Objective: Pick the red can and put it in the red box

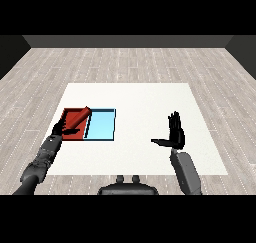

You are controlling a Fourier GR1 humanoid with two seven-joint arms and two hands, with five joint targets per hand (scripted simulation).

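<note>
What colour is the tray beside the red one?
Light blue tray, shown best in the head view.

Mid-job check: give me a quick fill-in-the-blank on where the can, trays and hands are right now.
1. The left robot hand is curled round the red ____, holding it tilted.
2. The can is over the ____ tray.
3. The blue tray lies on the red tray's ____ side.
4. The right robot hand is ____, fingers straight, holding nothing.

Missing words: can; red; right; open
</note>
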